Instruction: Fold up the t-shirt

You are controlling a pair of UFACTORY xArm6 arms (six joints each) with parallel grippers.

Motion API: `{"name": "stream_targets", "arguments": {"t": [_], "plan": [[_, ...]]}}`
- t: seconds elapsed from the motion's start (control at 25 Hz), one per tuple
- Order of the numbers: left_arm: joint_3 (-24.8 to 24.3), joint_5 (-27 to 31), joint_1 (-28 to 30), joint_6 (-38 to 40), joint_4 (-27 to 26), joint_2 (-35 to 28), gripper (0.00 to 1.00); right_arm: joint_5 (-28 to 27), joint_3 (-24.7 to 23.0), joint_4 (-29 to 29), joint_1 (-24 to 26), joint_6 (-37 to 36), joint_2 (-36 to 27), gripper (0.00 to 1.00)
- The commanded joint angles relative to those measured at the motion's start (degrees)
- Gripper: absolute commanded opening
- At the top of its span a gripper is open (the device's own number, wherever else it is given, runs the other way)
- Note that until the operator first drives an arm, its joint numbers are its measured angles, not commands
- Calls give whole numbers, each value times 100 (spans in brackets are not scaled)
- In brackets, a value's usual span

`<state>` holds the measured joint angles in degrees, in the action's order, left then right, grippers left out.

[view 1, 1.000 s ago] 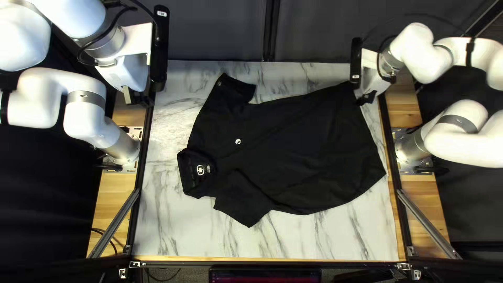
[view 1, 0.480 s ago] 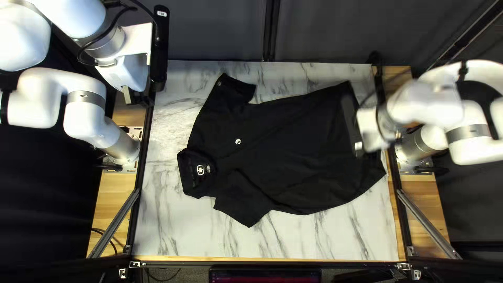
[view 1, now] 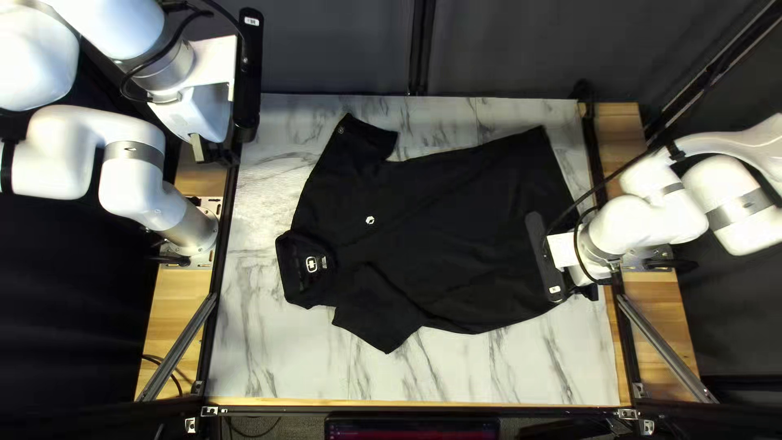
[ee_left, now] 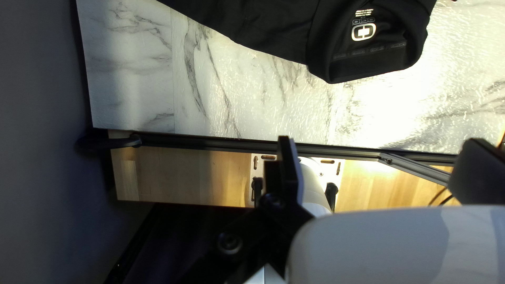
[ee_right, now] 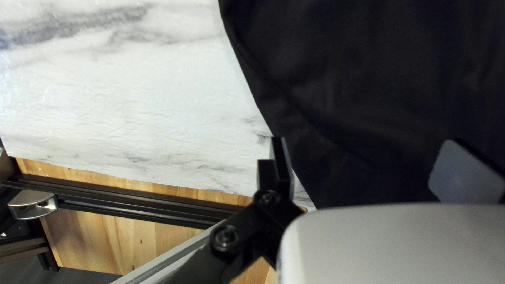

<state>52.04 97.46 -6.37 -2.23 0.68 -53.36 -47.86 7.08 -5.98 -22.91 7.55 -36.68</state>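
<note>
The black t-shirt (view 1: 456, 236) lies spread on the marble-patterned table, collar at the left of the top left view, hem at the right, sleeves sticking out on both sides. My left gripper (view 1: 210, 151) is raised over the table's left edge, apart from the shirt; in the left wrist view my left gripper (ee_left: 379, 143) stands open, with the collar (ee_left: 368, 58) ahead of it. My right gripper (view 1: 588, 292) is at the hem's near corner. Seen from its wrist, my right gripper (ee_right: 363, 147) is open, black fabric (ee_right: 363, 89) lying below and between its fingers; contact cannot be told.
Bare marble tabletop (view 1: 456, 371) runs along the near side. Black rails (view 1: 213, 318) and wooden strips (view 1: 181, 326) border it, with diagonal metal struts (view 1: 668, 346) near the front corners. A dark curtain (view 1: 342, 49) hangs beyond the far edge.
My right arm has swung from the hem's far corner to its near corner, toward the table's near edge. The left arm and the shirt look unmoved.
</note>
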Motion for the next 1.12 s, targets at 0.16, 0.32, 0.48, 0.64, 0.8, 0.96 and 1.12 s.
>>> {"name": "stream_targets", "arguments": {"t": [0.16, 0.32, 0.48, 0.64, 0.8, 0.96, 1.12], "plan": [[0, 0, 0, 0, 0, 0, 100, -465, -367, -218, 534, -884, -204, 100], [0, 0, 0, 0, 0, 0, 100, -371, -436, -362, 588, -1012, -44, 100], [0, 0, 0, 0, 0, 0, 100, -151, -457, -532, 536, -1117, 232, 100], [0, 0, 0, 0, 0, 0, 100, 14, -539, -720, 432, -1176, 372, 100], [0, 0, 0, 0, 0, 0, 100, 121, -486, -879, 406, -1288, 617, 94], [0, 0, 0, 0, 0, 0, 100, 117, -393, -932, 376, -1308, 752, 63], [0, 0, 0, 0, 0, 0, 100, 109, -409, -949, 351, -1308, 743, 21]]}}
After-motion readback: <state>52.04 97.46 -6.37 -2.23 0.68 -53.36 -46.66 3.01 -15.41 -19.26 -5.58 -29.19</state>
